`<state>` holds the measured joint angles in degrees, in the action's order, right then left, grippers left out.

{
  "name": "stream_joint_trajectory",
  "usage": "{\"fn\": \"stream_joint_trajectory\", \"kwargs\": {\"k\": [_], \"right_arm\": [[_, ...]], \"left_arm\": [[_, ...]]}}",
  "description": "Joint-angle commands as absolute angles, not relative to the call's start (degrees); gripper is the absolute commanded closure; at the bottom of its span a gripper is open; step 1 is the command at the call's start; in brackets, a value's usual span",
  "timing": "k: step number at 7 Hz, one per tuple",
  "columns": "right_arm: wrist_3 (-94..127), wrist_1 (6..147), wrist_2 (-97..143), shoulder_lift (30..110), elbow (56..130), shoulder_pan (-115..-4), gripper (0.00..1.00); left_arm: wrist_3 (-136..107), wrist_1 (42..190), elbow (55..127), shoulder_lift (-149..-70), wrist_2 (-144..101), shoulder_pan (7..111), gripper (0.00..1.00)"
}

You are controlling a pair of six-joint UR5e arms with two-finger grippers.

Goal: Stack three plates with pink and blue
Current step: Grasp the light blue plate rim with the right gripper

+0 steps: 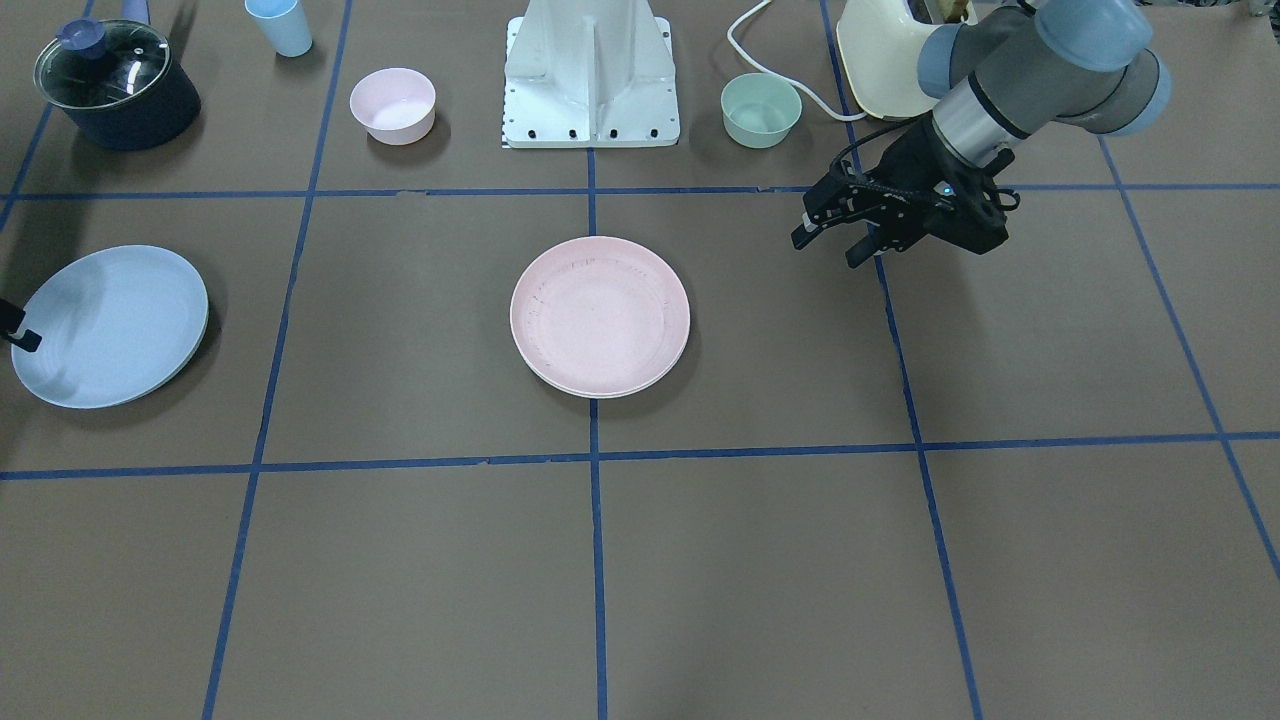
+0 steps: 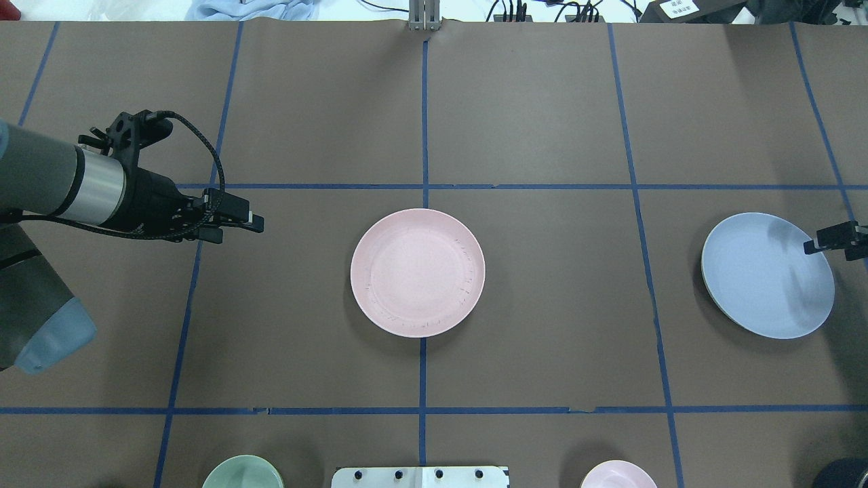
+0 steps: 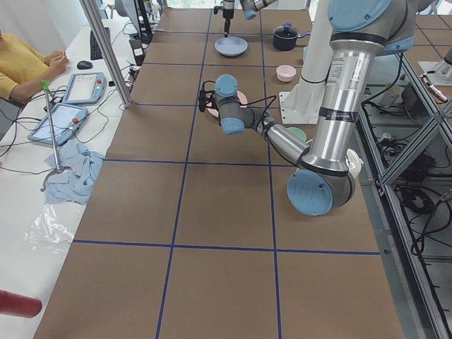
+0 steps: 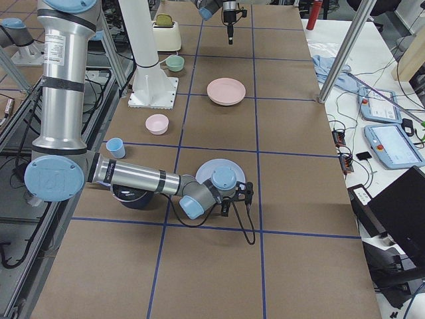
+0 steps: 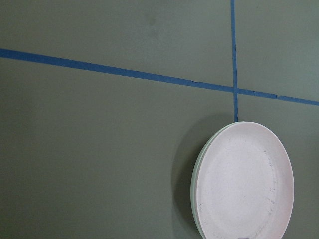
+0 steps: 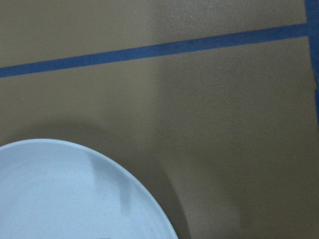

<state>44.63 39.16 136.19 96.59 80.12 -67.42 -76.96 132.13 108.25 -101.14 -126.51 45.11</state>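
Note:
The pale pink plate [image 1: 600, 316] lies at the table's middle on top of another pink plate, whose rim [image 5: 198, 169] shows under it in the left wrist view. The light blue plate [image 2: 767, 274] lies alone on the robot's right; it also shows in the front view [image 1: 110, 325] and the right wrist view [image 6: 65, 199]. My left gripper [image 1: 828, 250] is open and empty, hovering well to the left of the pink plate [image 2: 418, 272]. My right gripper [image 2: 831, 249] hangs over the blue plate's outer edge, mostly cut off by the frame; its jaws look apart and hold nothing.
Along the robot's side stand a small pink bowl [image 1: 392, 105], a small green bowl [image 1: 761, 110], a light blue cup [image 1: 280, 25], a dark pot with a glass lid [image 1: 115, 85], the white robot base [image 1: 592, 75] and a cream appliance [image 1: 880, 60].

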Motion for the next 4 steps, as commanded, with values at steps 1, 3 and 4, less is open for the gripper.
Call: {"fn": "stream_joint_trajectory", "kwargs": {"k": [1,3,4], "right_arm": [[44.8,39.1,136.7,96.7,79.8,-66.5,0.27],[44.7,39.1,137.2,96.8,79.8,-66.4,0.77],[44.7,39.1,137.9,96.8,79.8,-66.3,0.98]], "left_arm": [[-77.0,132.1,108.3,-100.9,-126.5,45.2,0.13],[-77.0,132.1,108.3,-100.6,-126.4,45.1,0.13],[-77.0,132.1,108.3,-100.5,-126.4,45.2,0.13]]}}
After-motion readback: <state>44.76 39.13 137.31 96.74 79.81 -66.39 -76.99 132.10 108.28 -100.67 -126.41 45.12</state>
